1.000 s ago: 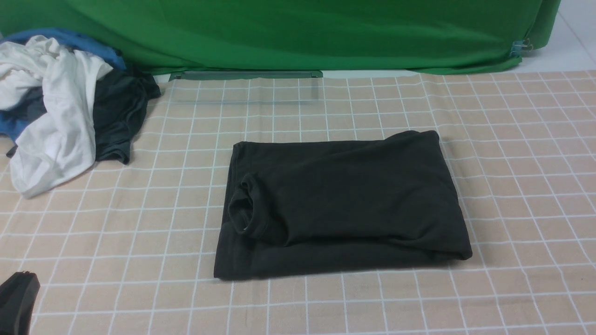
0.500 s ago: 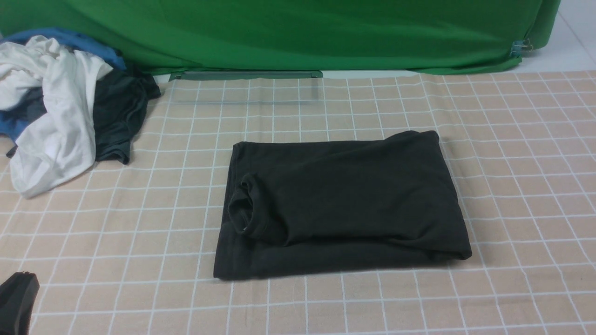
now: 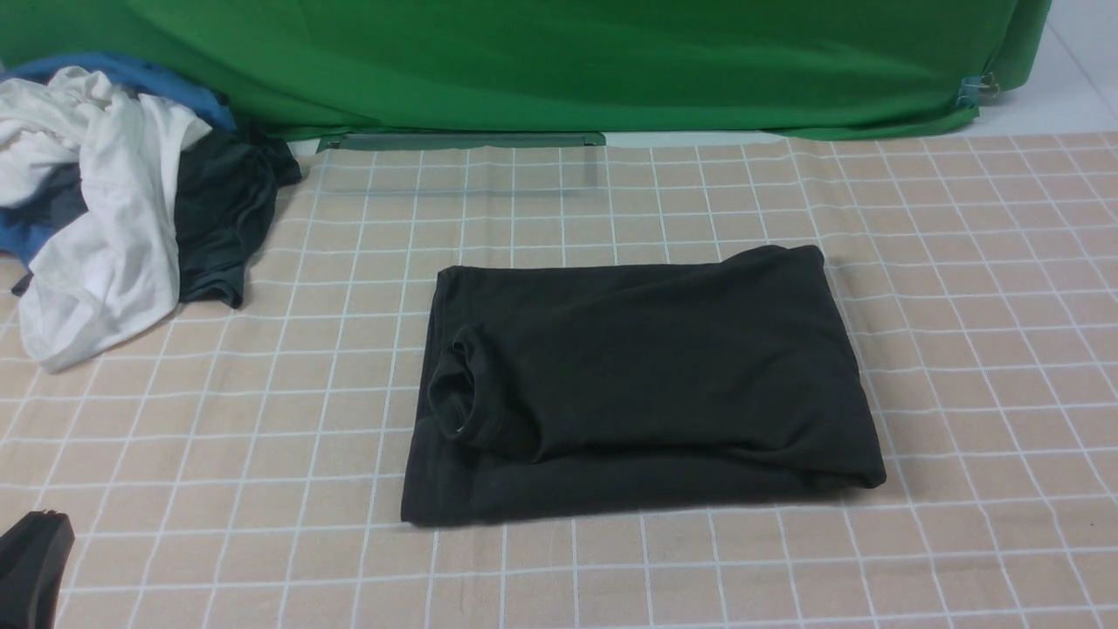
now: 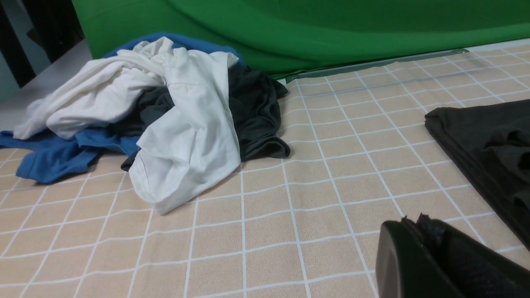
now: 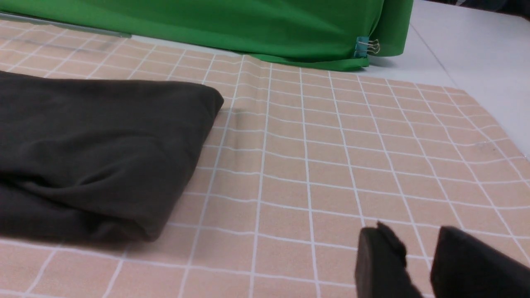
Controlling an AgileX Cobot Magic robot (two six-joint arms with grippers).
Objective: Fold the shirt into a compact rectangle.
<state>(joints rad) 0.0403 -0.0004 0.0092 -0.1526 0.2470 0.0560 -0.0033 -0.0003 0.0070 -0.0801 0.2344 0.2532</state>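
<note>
Black, soft-looking shirt should flop, so it's best pinched at both right corners; left gripper's closed, right gripper's partly open, both empty.

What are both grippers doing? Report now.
Left gripper: closed, holding nothing.
Right gripper: jaws apart, open, holding nothing.

The table wears a pale tan cloth with a white grid. Beyond the table hangs a green drape, with a clip near its right end. A white surface shows past the table's far right.
</note>
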